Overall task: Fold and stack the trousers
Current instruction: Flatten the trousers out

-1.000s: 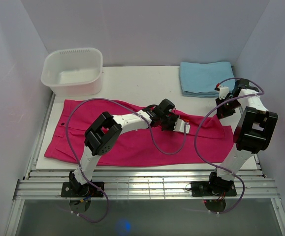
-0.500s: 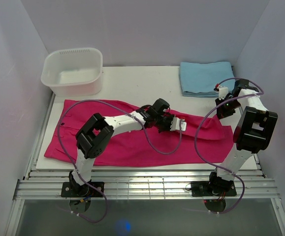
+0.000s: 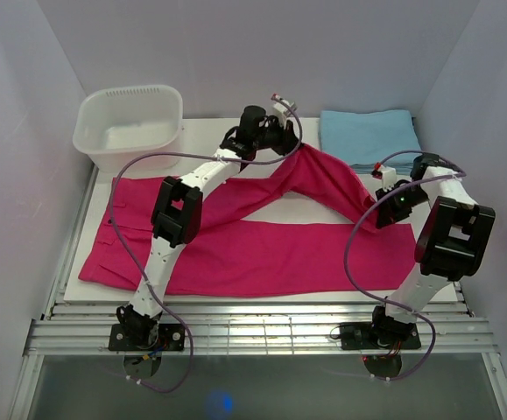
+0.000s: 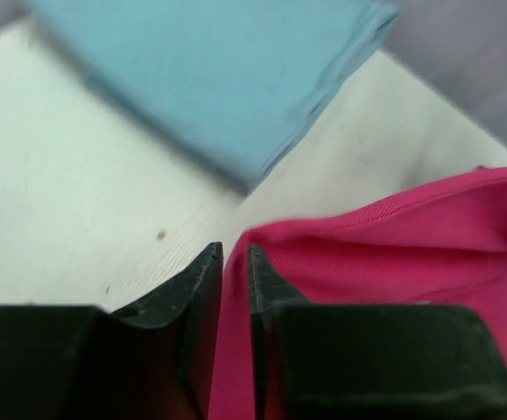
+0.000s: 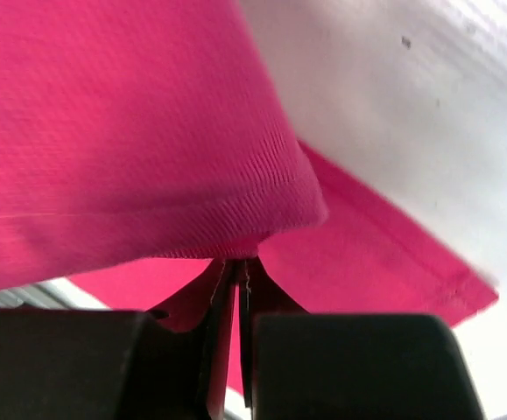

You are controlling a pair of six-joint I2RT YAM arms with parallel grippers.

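Pinching the trousers (image 3: 262, 254), the left gripper (image 4: 235, 254) holds one leg raised at twelve o'clock, the right gripper (image 5: 238, 267) clamping it at three o'clock.

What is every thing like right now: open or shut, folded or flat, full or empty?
trousers: one leg lying flat, the other lifted and stretched between both grippers.
left gripper: shut on the trousers, raised.
right gripper: shut on the trousers, low.
blue cloth: folded, lying flat.
white tub: upright, empty.
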